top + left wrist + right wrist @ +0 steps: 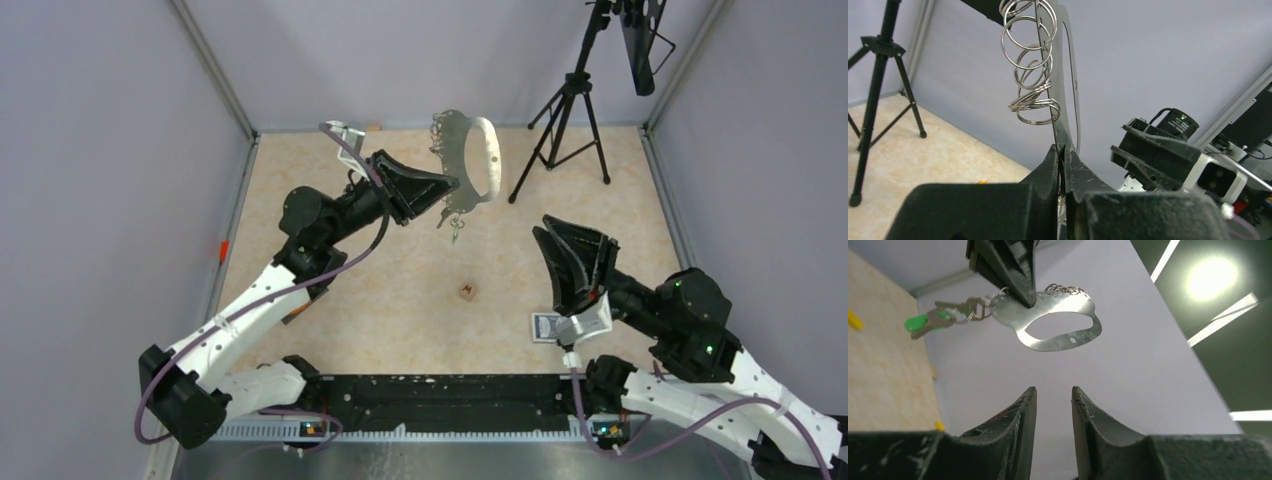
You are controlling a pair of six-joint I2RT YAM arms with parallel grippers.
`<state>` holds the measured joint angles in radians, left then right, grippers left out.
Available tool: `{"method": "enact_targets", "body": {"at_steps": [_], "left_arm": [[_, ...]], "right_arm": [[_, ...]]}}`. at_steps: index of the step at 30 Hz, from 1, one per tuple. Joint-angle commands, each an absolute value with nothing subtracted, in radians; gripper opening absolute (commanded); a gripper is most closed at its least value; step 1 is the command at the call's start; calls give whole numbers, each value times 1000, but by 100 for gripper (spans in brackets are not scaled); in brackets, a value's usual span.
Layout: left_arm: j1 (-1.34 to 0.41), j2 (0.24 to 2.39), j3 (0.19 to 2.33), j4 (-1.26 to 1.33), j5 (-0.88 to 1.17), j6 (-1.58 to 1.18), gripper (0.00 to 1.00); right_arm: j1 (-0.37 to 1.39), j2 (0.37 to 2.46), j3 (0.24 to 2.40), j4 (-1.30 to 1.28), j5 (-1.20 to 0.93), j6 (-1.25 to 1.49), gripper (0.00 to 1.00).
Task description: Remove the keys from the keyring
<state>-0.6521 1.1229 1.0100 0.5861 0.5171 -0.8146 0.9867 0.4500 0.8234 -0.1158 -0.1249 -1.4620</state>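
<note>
Left gripper point(447, 193) first: it's pressed together on the bottom edge of the keyring point(455, 150), and the left wrist view shows its fingertips point(1054, 159) clamped on the thin plate edge-on. That holds the keyring in the air over the far half of the counter point(330, 200), about midway between the left and right edges. The loop stands upright with a run of bare split rings point(1028, 55) up one edge.

Now the keys point(456, 228). They dangle straight down from the low end of the keyring, just under the pinch, well clear of the counter. From the right wrist view the bunch point(948, 315), green head outermost, trails off beyond the clamp, on the far side of it from the open part of the keyring point(1063, 342).

Over to the right gripper point(560, 235): spread, nothing between the jaws point(1054, 390), and well apart from the bunch, closer to the near edge. It's the free arm, so I'd say the pull is its job. The keys lie ahead of it, leftward and toward the far edge, long axis vertical. My read is I need to close in on them below the left arm's pinch rather than on the plate itself.
</note>
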Motion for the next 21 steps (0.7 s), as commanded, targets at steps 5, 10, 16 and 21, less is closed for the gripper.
{"method": "enact_targets", "body": {"at_steps": [5,10,16,21], "left_arm": [[-638,1069,1054,592,483,-735,0],[-639,1041,1063,584,511,-682,0],[-639,1026,1078,597,587,-656,0],[-639,1014,1073,611,637,-641,0]], "right_arm": [[1001,466,822,80,-149,-592,32],[1001,497,814,156,-218,-364,33],[1001,558,817,220,-291,-199,35],[1001,602,794,272,-311,-157,38]]}}
